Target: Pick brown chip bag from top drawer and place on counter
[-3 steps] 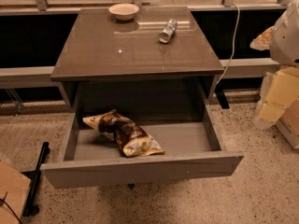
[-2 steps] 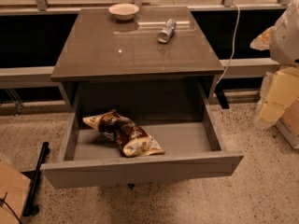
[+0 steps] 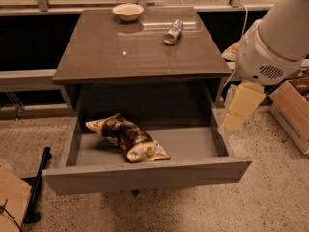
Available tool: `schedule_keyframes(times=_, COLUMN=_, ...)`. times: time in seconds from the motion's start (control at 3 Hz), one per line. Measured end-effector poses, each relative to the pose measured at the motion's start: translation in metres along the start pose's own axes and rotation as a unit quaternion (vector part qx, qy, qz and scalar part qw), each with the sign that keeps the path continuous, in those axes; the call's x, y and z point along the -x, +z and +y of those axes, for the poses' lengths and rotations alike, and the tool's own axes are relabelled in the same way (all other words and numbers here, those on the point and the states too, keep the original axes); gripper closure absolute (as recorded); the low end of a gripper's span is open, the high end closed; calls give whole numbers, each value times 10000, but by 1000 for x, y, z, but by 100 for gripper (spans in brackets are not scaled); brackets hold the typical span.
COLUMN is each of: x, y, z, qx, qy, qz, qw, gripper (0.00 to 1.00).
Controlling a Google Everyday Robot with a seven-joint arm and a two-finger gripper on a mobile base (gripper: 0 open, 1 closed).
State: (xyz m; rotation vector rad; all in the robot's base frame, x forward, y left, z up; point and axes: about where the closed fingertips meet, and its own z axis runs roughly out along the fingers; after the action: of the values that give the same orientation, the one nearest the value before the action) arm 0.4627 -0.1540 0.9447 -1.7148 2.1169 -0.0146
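Camera view: 1 angle, looking down at the cabinet's front.
Chip bag [image 3: 128, 138]: lies crumpled and slanted on the drawer floor, left of middle. It is loose and uncovered, so open to a reach from above.
Drawer [image 3: 145, 175]: pulled well out beneath the counter [image 3: 140, 52], which exposes the bag.
Gripper [image 3: 239, 110]: hangs by the drawer's right wall, well apart from the bag. It is open — it has no hold of the bag.
Counter top: bowl [image 3: 128, 11] and can [image 3: 173, 32] sit toward the back — the near half looks the likely landing spot.
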Motion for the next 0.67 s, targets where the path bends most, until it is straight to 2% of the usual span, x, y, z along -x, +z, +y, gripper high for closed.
schedule_keyframes(times=0.33, x=1, y=1, z=0, qx=-2, qy=8, qz=-30, qw=10000, gripper=0)
schedule_keyframes(times=0.67, x=19, y=24, z=5, qx=-28, qy=132, qz=-514, qw=9986, gripper=0)
